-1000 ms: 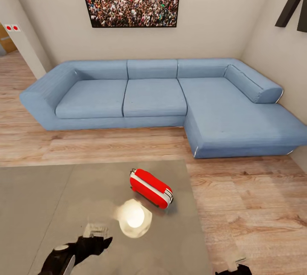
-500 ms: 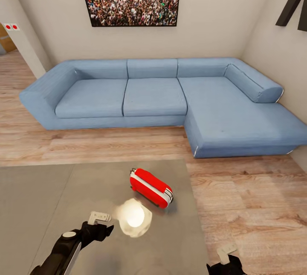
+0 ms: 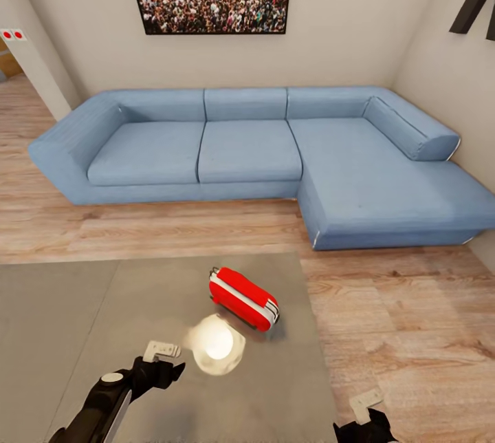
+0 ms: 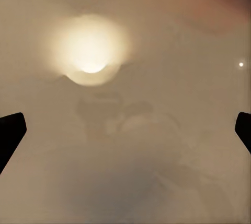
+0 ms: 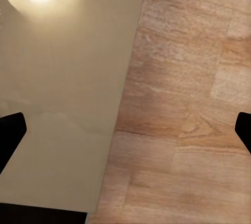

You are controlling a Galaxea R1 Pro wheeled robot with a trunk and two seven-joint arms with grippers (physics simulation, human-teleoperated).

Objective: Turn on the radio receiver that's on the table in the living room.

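We saw the glossy grey desk [image 3: 82,319] on the plank floor [image 3: 405,319] before the blue sofa [image 3: 247,154], the red radio [image 3: 244,298] lying near its right edge, bare floor beyond, and our left hand [image 3: 159,355] and right hand [image 3: 368,407] both spread wide.

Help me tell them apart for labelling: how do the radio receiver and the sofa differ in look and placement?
The radio receiver is red with a white band; the sofa is plain blue. The radio receiver is small and boxy, while the sofa is a large L-shape spanning the wall. The radio receiver sits on the grey table; the sofa stands on the wood floor beyond it. Both have rounded edges.
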